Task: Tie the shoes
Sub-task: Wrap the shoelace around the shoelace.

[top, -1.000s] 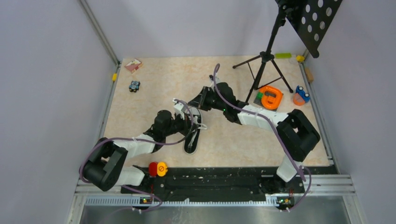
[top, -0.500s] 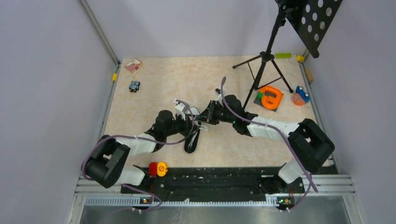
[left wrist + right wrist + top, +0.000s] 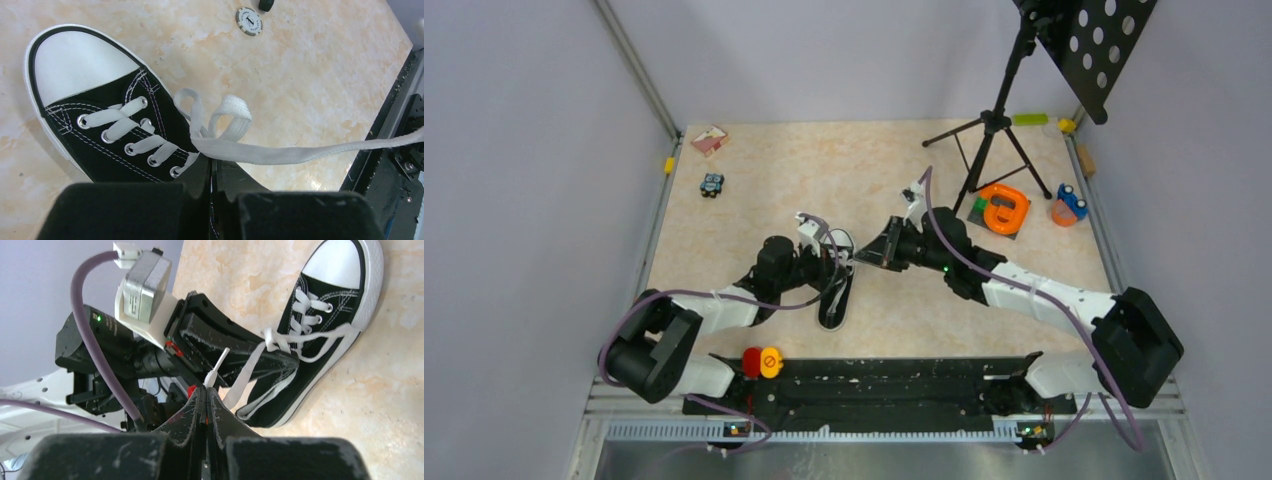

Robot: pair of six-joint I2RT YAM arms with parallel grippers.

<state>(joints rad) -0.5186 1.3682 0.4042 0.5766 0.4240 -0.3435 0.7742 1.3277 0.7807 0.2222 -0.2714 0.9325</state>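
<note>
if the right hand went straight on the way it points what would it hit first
Probably the left hand: its black fingers sit dead ahead of the right hand in its wrist view; the sneaker lies beyond. Depth is unclear.

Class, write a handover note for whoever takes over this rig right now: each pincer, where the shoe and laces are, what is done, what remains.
Left pincer: shut at the top eyelets of the shoe; what it pinches is hidden.
Right pincer: shut on the lace near its tip, drawing it taut to the side.
Shoe: flat on the table, between the arms.
Done: one small loop stands beside the eyelets.
Left: no bow yet. Probably wrap the held lace round the loop, form a second loop and pull tight.
</note>
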